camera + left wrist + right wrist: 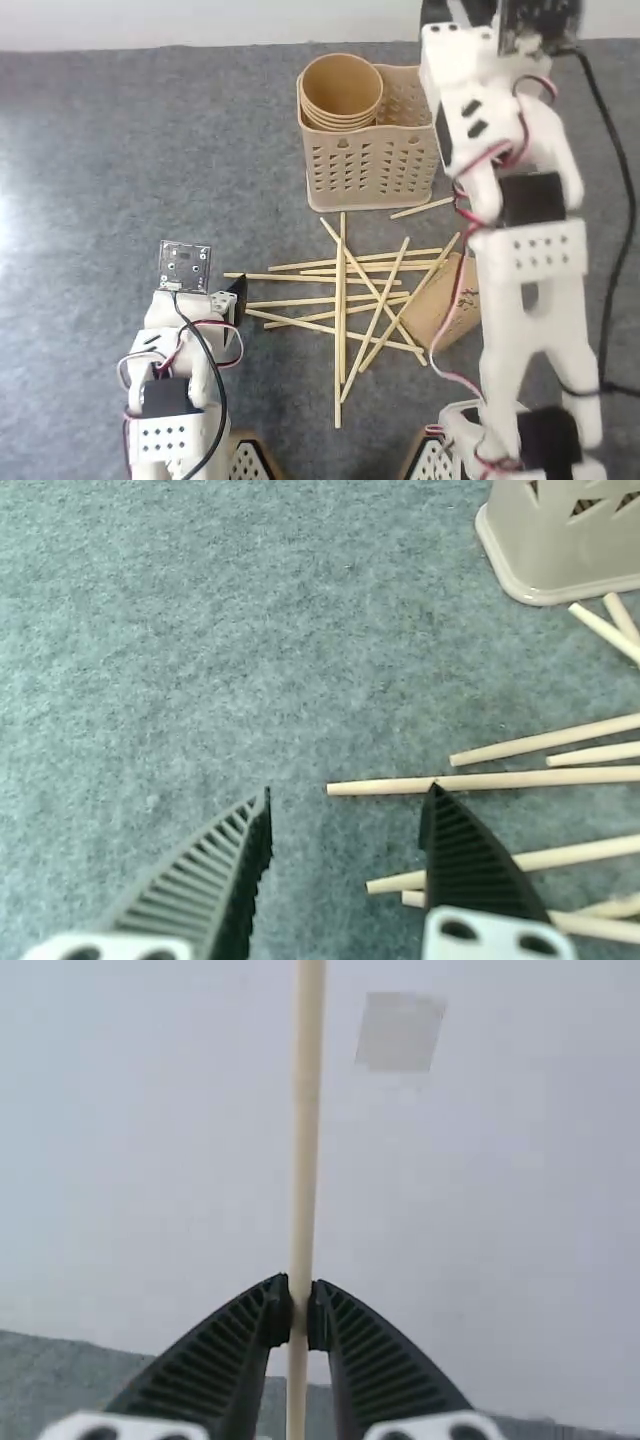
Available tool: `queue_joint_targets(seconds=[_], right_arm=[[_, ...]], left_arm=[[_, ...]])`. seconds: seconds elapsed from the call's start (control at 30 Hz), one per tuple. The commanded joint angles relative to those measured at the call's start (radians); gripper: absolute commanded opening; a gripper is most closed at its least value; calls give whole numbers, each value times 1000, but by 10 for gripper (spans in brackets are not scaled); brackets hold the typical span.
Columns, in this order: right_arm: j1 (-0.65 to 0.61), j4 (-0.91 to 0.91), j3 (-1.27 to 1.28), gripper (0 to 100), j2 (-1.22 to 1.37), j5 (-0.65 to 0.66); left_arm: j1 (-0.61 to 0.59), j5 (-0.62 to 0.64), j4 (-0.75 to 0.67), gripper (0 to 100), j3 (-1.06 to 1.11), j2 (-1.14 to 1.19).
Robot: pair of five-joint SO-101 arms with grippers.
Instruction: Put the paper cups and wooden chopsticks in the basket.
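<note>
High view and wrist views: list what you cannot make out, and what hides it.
High view: the cup on the table is partly behind the right arm.
Right wrist view: the chopstick in the right tool has both ends cut off by edges.
Left wrist view: the basket is cut off at the corner, contents unseen.

basket (375, 165): beige plastic with perforated walls, upright on the grey carpet (120, 150), at the far middle. paper cups (342, 88): brown, nested in one upright stack, mouths up, in the basket's left part as the high view shows it. one more brown paper cup (447, 305) lies on its side at the right edge of the pile, partly hidden. wooden chopsticks (345, 295): pale, loose, crisscrossed flat on the carpet in front of the basket. one stick (421, 208) lies just beside the basket's base. one chopstick (305, 1110) is clamped in the right gripper (298, 1312).
</note>
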Motion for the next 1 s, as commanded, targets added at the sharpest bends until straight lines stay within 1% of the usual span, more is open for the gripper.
queue_joint_targets(seconds=[0.0,0.13,0.3,0.33,0.37,0.47,0.5,0.57,0.73,0.83,0.97], right_arm=[[-10,2,-58,7,76,-14],[10,-44,-60,7,157,12],[19,-41,-58,12,245,66],[19,-27,-57,31,254,80],[19,-5,-58,70,262,95],[19,50,-58,236,266,109],[19,61,-58,258,266,109],[21,84,-60,244,262,120],[12,211,-60,157,168,238],[-4,343,-60,151,79,367],[5,595,-57,147,-8,555]], left_arm=[[-5,-9,-17,228,-5,2],[-5,-9,-20,228,-5,2],[-5,-9,-20,228,-5,2],[-5,-9,-20,228,-5,2],[-5,-9,-20,228,-5,2],[-5,-9,-20,228,-5,2],[-5,-9,-20,228,-5,2],[-5,-9,-20,228,-5,2],[-5,-9,-20,228,-5,2],[-5,-9,-18,228,-5,2],[-5,-9,-18,228,-5,2]])
